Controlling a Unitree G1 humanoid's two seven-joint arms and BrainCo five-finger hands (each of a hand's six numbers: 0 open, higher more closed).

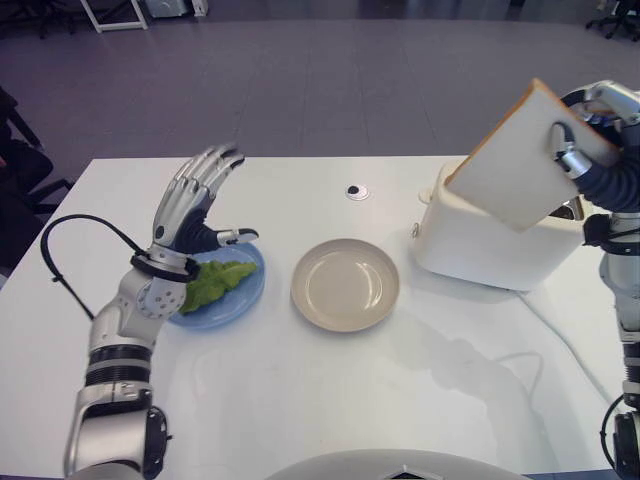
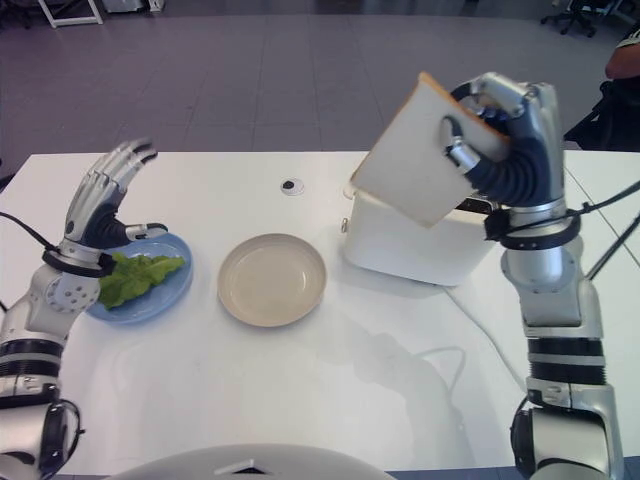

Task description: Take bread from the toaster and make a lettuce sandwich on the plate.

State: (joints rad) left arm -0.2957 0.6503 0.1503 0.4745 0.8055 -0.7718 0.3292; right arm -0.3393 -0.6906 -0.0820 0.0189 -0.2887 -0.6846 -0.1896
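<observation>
The right hand [image 2: 495, 115] grips the bread [image 2: 415, 165] tilted just above the toaster [image 2: 400, 240], likely ready to carry it to the plate [image 2: 272, 280] off to its left, while the left hand [image 1: 190, 205] hangs open over the lettuce [image 1: 222, 278], holding nothing.

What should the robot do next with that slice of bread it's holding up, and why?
Probably carry the bread slice in its right hand leftward and lower it onto the beige plate: the slice looks lifted out of the toaster, and that plate holds nothing yet.
</observation>
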